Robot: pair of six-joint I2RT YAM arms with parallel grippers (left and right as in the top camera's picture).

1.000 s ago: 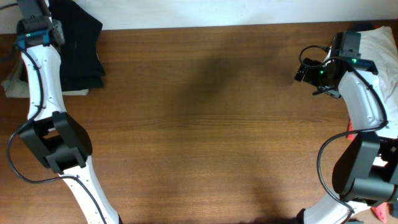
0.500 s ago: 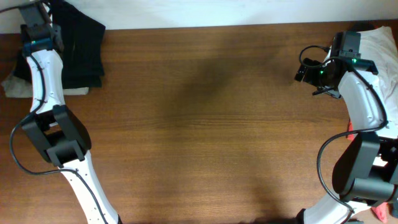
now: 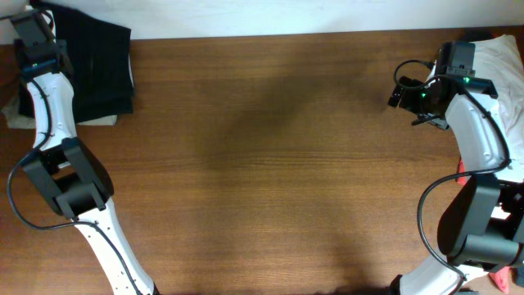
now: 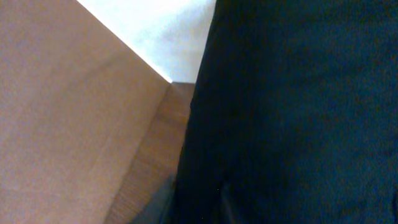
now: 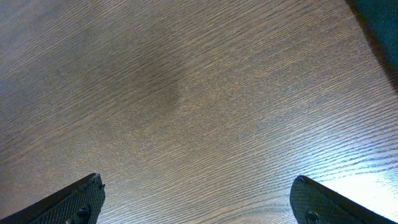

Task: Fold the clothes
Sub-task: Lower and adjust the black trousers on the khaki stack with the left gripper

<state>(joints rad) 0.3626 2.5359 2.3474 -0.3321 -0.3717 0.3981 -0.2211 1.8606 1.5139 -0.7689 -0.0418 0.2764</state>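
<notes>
The black garment at upper left looks soft and limp; take it at a corner. Right pincer is spread, empty; left pincer I cannot tell

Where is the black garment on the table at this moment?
In the overhead view, the black garment lies at the far left corner of the table, with a beige garment peeking out from under its near edge.
</notes>
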